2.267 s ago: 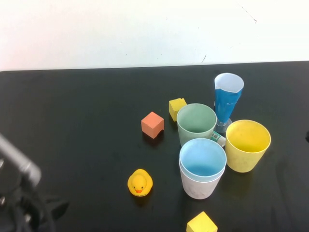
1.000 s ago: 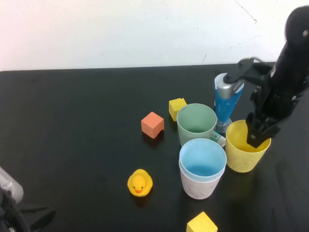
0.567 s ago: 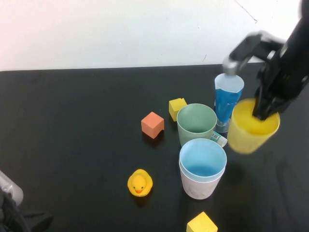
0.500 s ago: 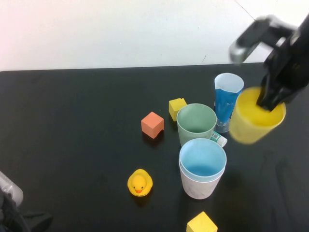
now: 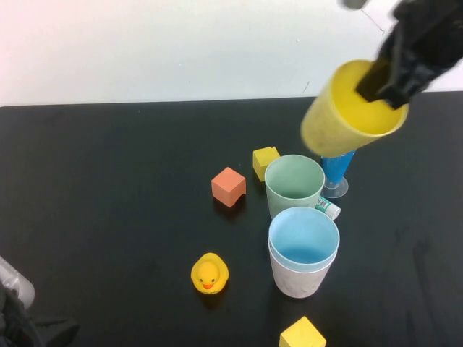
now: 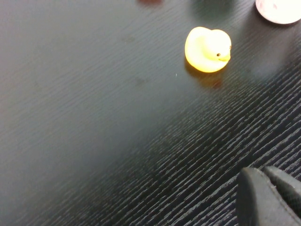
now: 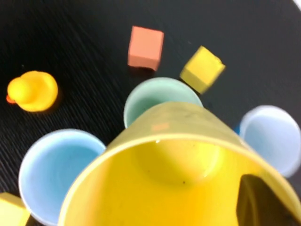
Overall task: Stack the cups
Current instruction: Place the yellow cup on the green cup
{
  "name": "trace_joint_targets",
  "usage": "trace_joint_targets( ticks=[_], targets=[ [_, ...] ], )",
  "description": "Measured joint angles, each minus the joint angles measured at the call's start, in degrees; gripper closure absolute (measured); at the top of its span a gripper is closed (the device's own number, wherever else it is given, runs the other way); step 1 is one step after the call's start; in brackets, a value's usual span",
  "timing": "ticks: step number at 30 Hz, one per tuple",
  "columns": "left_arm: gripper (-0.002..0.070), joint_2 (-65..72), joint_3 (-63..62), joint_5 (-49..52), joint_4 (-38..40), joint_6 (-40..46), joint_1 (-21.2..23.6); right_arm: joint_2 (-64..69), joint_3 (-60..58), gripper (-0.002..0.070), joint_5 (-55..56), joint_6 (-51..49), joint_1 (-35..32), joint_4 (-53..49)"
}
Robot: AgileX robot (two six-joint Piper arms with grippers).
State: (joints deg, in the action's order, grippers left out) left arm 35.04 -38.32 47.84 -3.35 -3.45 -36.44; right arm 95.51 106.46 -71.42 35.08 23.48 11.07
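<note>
My right gripper [image 5: 380, 78] is shut on the rim of the yellow cup [image 5: 347, 116] and holds it tilted, high above the table's back right. One finger [image 7: 263, 202] sits inside the yellow cup [image 7: 169, 188]. Below stand the pale green cup [image 5: 294, 189] [image 7: 157, 96] and the pale blue cup [image 5: 304, 237] [image 7: 56, 165], which is nested in the pale pink cup [image 5: 295, 282]. My left gripper [image 6: 263, 175] is shut and empty, low over the table's front left corner [image 5: 18, 325].
A blue stemmed glass [image 5: 336, 173] [image 7: 270, 136] stands behind the green cup, partly hidden by the yellow cup. A rubber duck [image 5: 209, 274] [image 6: 207, 48], an orange cube [image 5: 228, 186], two yellow cubes [image 5: 265, 160] [image 5: 302, 335] and a small white tube [image 5: 329, 208] lie around the cups.
My right gripper came in, closed on the yellow cup's rim, and lifted it up and leftward, tilting it. The other cups have not moved.
</note>
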Motion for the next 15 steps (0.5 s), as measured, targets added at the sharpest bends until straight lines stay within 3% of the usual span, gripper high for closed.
trace_joint_targets(
  ticks=[15],
  targets=[
    [0.0676,0.0,0.0,0.1,0.0,-0.2,0.0,17.5,8.5,0.066,0.0,1.3,3.7,-3.7]
  ],
)
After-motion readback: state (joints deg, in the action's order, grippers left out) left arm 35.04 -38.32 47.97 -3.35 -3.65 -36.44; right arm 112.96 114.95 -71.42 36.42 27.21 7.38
